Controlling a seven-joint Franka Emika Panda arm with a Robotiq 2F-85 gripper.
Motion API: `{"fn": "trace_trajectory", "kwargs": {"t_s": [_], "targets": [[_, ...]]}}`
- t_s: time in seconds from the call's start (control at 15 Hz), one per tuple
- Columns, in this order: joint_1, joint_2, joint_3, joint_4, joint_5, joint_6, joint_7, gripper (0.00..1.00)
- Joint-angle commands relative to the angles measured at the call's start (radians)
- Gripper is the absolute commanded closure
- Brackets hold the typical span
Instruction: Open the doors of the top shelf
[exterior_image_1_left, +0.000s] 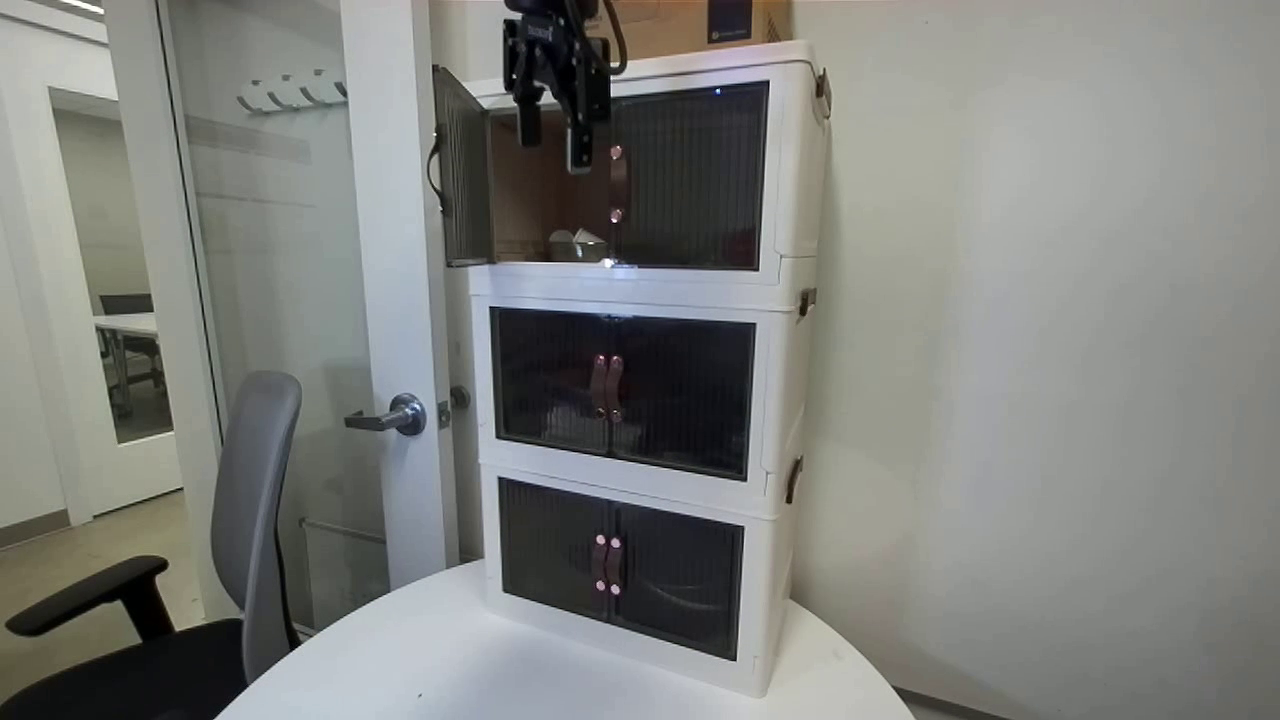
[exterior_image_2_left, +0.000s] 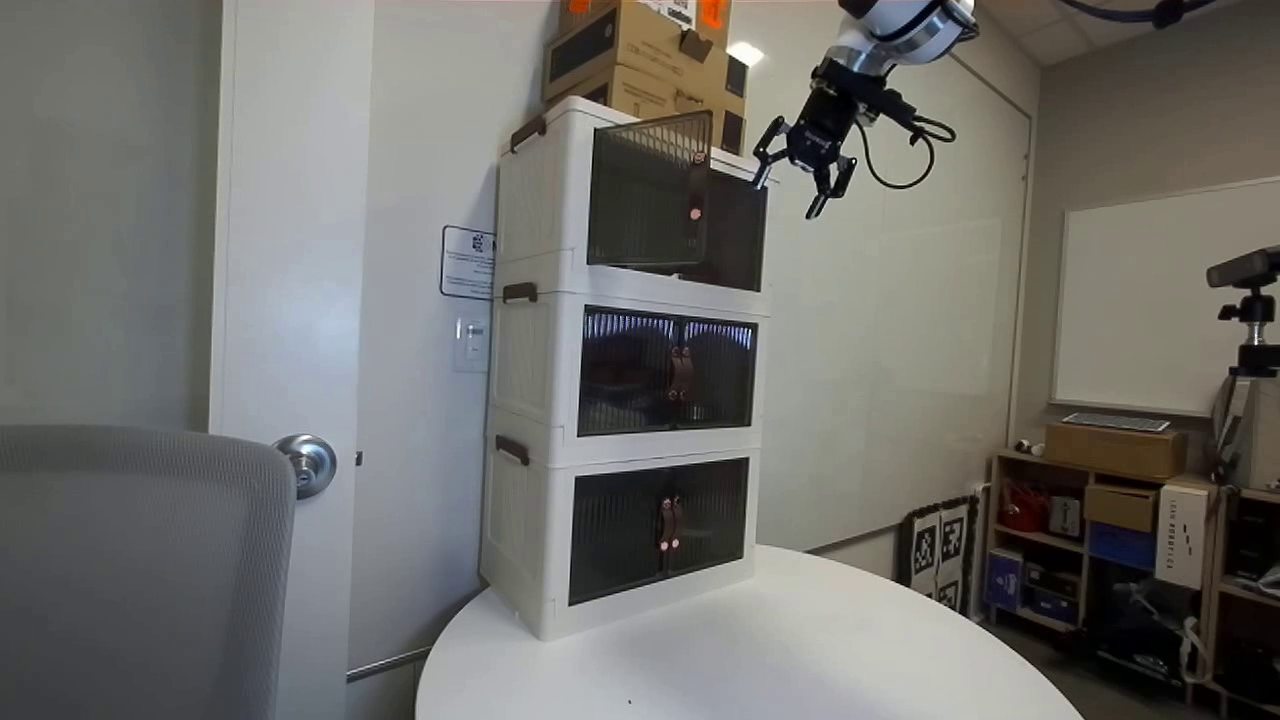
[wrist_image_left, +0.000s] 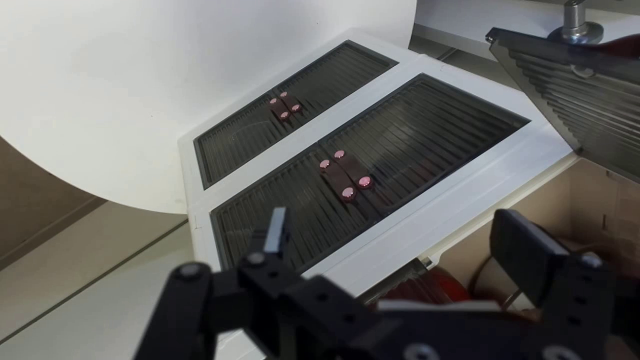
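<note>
The top shelf (exterior_image_1_left: 795, 170) is the topmost white-framed tier; it also shows in an exterior view (exterior_image_2_left: 545, 190). One dark ribbed door (exterior_image_1_left: 463, 180) is swung outward, also seen in an exterior view (exterior_image_2_left: 640, 190) and the wrist view (wrist_image_left: 590, 105). The matching door (exterior_image_1_left: 700, 180) is closed, its brown handle (exterior_image_1_left: 619, 185) upright near the opening's middle. My gripper (exterior_image_1_left: 554, 142) hangs in front of the top shelf, fingers spread, nothing between them. It also shows in an exterior view (exterior_image_2_left: 788, 197) and the wrist view (wrist_image_left: 397, 232). It appears apart from both doors. In the wrist view it partly hides the closed door.
A bowl (exterior_image_1_left: 578, 248) sits inside the opened side. Cardboard boxes (exterior_image_2_left: 650, 70) stand on the cabinet. Two lower tiers with closed doors (exterior_image_1_left: 620, 390) stand below, on a round white table (exterior_image_1_left: 430, 660). A room door with a lever handle (exterior_image_1_left: 400, 415) and a chair (exterior_image_1_left: 260, 520) stand beside.
</note>
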Motion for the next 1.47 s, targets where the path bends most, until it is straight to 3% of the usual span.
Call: {"fn": "trace_trajectory", "kwargs": {"t_s": [0.0,0.93,1.4], "targets": [[0.000,0.000,0.000,0.000,0.000,0.000,0.000,0.00],[0.000,0.000,0.000,0.000,0.000,0.000,0.000,0.00],[-0.011,-0.058,0.041,-0.044,0.114,0.046,-0.094,0.00]]}}
